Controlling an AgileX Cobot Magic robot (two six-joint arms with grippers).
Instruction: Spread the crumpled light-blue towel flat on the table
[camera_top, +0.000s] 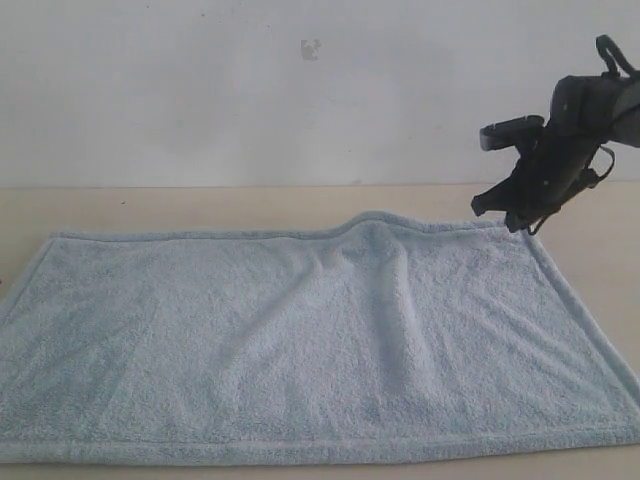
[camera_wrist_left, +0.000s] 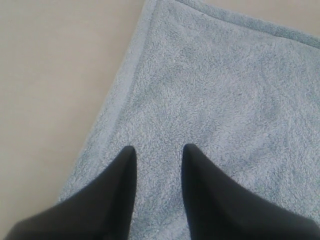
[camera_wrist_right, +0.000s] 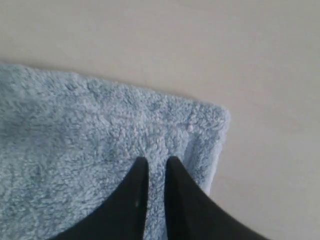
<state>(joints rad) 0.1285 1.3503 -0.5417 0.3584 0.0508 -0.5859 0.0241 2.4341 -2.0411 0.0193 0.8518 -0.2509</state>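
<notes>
Since the towel (camera_top: 300, 340) lies nearly flat on the desk (camera_top: 200, 205), only a low ridge (camera_top: 372, 222) at its far hem needs work. The right hand (camera_top: 498, 217) hovers released and empty above the far right corner. The left hand (camera_wrist_left: 159, 148), jaws apart and empty, hangs over the towel near an edge. Pinching the hem low and drawing gently outward should flatten the ridge without dragging the cloth.

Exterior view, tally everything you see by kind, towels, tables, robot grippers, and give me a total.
Pale light-blue fluffy terry towel: 1
Cream-beige matte table: 1
Black robot gripper: 1
Total: 3
</notes>
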